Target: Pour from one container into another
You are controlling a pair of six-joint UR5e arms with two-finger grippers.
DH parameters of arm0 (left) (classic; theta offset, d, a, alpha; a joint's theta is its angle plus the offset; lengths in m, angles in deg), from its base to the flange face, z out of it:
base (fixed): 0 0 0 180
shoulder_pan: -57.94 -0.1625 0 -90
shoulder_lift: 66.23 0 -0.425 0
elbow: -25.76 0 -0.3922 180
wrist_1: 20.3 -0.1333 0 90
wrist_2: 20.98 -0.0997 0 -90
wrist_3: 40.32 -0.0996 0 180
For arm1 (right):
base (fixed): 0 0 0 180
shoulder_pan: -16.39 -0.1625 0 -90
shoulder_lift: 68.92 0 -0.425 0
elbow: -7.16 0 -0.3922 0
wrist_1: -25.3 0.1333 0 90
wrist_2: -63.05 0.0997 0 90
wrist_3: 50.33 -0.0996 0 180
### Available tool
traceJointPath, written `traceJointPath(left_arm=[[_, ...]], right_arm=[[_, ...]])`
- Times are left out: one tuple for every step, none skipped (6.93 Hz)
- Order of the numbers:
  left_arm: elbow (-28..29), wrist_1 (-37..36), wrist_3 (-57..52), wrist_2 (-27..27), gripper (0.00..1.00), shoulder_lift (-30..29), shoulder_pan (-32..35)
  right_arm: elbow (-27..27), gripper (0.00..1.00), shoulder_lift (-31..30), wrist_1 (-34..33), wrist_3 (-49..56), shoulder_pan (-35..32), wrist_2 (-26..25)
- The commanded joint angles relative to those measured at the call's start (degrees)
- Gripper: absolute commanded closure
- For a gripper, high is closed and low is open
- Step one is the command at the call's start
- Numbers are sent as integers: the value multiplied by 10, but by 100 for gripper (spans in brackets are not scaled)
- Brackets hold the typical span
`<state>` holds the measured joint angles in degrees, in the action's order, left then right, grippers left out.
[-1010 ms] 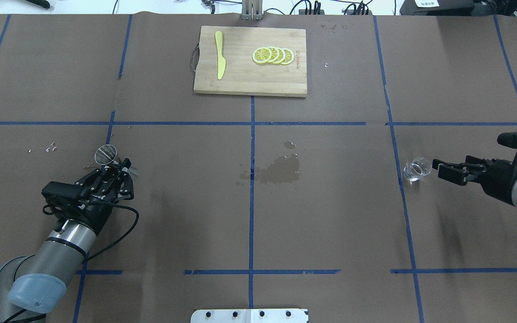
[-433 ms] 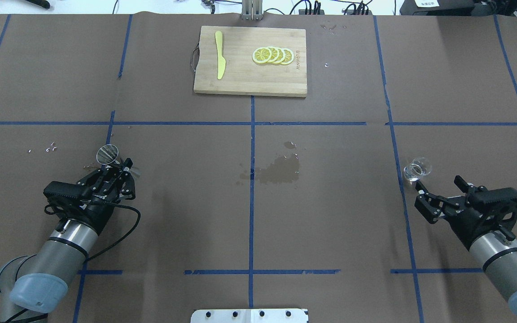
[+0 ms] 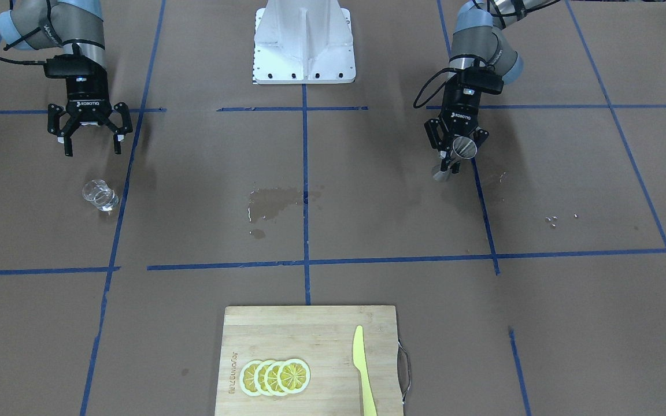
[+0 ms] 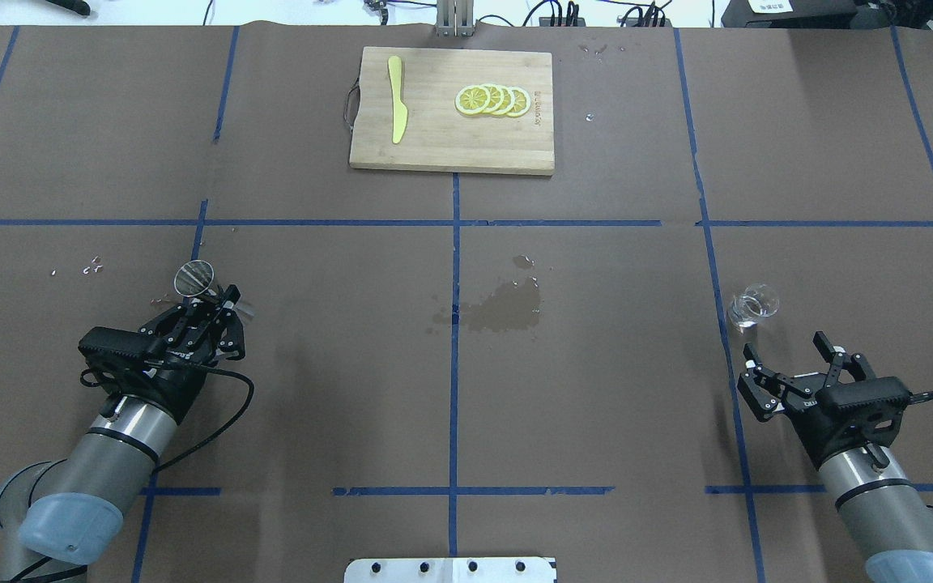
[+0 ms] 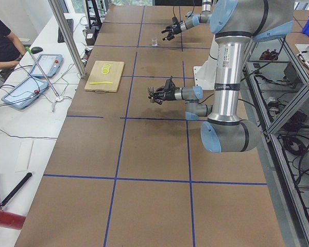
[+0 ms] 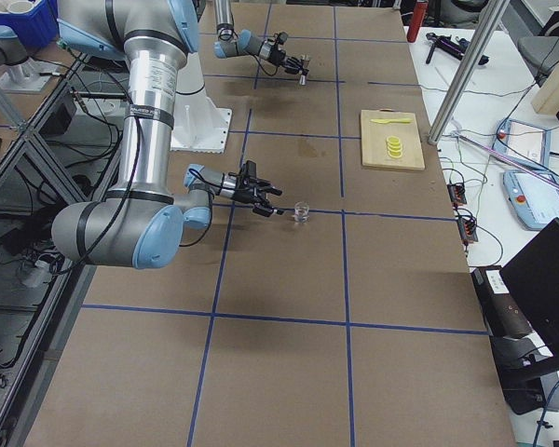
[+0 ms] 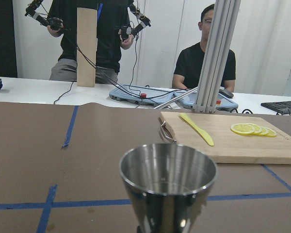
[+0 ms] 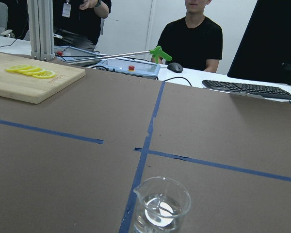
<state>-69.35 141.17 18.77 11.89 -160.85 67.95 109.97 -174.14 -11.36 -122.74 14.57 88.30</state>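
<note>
Your left arm comes in low from the near left corner, forearm angled toward the middle of the worktop. Its left claw is clamped on the steel jigger at the narrow waist and holds it upright. Your right arm reaches forward from the near right corner. Its right claw has its fingers spread wide with nothing between them. It points at the glass cup and sits just short of it on the robot's side, not touching.

In the overhead view the left claw's fingers cover the jigger's waist and most of its lower cone. In the left wrist view the lower cone runs off the bottom edge. The glass's base is cut off at the bottom of the right wrist view, and you can't make out for certain whether it holds liquid.

The jigger's long axis is close to vertical with the open mouth up. The glass stands upright on the worktop beside a blue tape line, mouth up.
</note>
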Motion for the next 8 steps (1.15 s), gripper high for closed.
traceJointPath(left_arm=[[-1, 1, 1, 0, 100, 0, 0], [-1, 4, 1, 0, 100, 0, 0], [0, 8, 1, 0, 100, 0, 0], [0, 9, 2, -1, 100, 2, 0], [0, 10, 2, -1, 100, 6, 0], [1, 10, 2, -1, 100, 7, 0], [3, 10, 2, -1, 100, 7, 0], [3, 10, 3, -1, 100, 7, 0]], right_arm=[[-45, 4, 29, 3, -2, 1, -28], [-48, 4, 31, 3, -2, 1, -28], [-47, 4, 32, 4, -2, 2, -25], [-49, 4, 34, 33, -4, 2, -23], [-60, 5, 36, 59, -4, 1, -22], [-76, 5, 43, 61, -4, 1, -21], [-88, 5, 59, 61, -3, -1, -17], [-89, 5, 61, 61, -3, -2, -14]])
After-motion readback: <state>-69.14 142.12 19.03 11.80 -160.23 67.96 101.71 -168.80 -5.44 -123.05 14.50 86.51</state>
